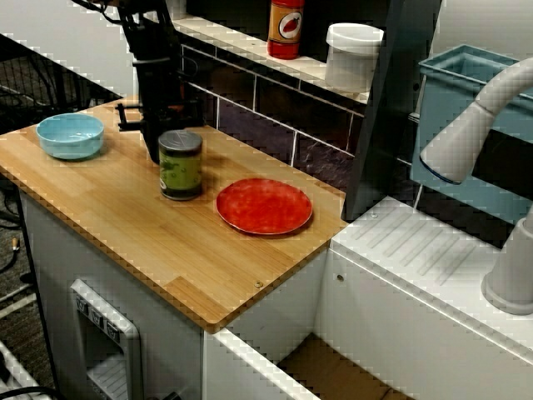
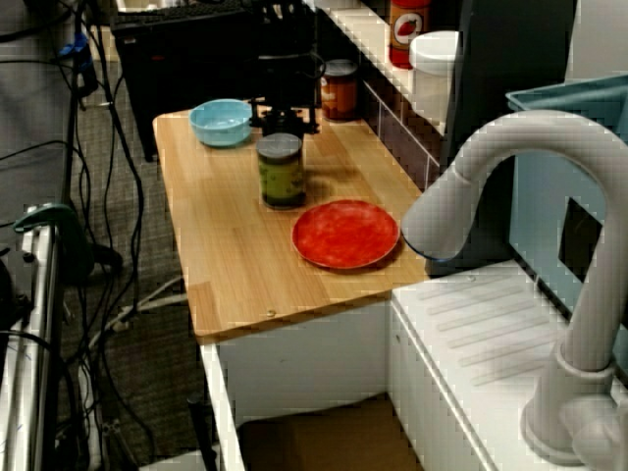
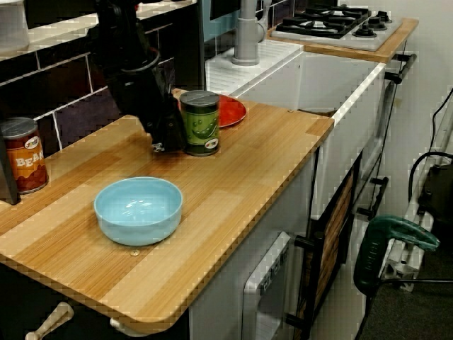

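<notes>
**From the front of the worktop:** The black pincer [image 1: 155, 150] hangs low just behind a green-labelled tin [image 1: 181, 164], which stands upright near the middle of the wooden worktop [image 1: 125, 221]. A red plate [image 1: 264, 206] lies just beside the tin on one side, and a pale blue bowl [image 1: 71, 135] sits well apart on the other. The tin hides the fingertips, so I cannot tell whether the jaws are spread or pressed together.

**From the sink end:** The tin [image 2: 282, 170] stands between the plate [image 2: 345, 234] and the bowl [image 2: 222, 121], with the pincer [image 2: 285, 120] dark against the wall behind it. A second tin with an orange label [image 2: 340, 88] stands by the tiles. The jaws are again too dark to read.

**From the bowl end:** The pincer [image 3: 164, 138] reaches almost to the wood, right against the green tin [image 3: 199, 124] or a hair off it. Which of the two cannot be told, nor can the spread of the jaws. The bowl [image 3: 139, 209] is in the foreground.

The tin looks rigid, with a metal rim. It is likely weighty if full, and its glossy label is probably slippery. It should not crush or break, but being tall and round it could tip or roll. The best hold appears to be across the straight wall at mid-height, below the rim, with the jaws on opposite sides.
</notes>
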You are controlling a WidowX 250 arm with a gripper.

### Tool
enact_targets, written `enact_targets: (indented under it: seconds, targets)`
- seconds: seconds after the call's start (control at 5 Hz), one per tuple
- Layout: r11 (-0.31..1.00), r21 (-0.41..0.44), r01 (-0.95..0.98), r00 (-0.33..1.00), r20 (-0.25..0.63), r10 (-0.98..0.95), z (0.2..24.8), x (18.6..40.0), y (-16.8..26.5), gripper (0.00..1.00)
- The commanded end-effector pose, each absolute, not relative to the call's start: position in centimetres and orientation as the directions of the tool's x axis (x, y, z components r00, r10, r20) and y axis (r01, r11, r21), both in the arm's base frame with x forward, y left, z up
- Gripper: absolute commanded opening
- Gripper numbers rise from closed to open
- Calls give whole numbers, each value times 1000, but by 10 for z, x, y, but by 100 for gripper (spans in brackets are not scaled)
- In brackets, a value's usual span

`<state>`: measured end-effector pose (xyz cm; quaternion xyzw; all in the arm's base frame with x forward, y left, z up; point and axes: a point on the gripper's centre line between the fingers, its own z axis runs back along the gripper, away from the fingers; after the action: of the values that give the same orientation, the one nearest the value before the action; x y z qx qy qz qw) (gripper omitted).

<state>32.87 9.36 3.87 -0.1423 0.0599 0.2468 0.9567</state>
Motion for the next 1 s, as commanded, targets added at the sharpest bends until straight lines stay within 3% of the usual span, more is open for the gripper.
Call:
enact_targets:
  seconds: [0.0,0.2,0.4,0.8]
  targets:
    - [858,-262,-442,897,-113,427,64,316,77,0]
    - [869,-255,-425,905,-94,415,64,309,75,0]
    - [869,-250,-427,904,-92,418,68,304,84,100]
    - [894,-281,-348,937,-67,343,90,288,96,100]
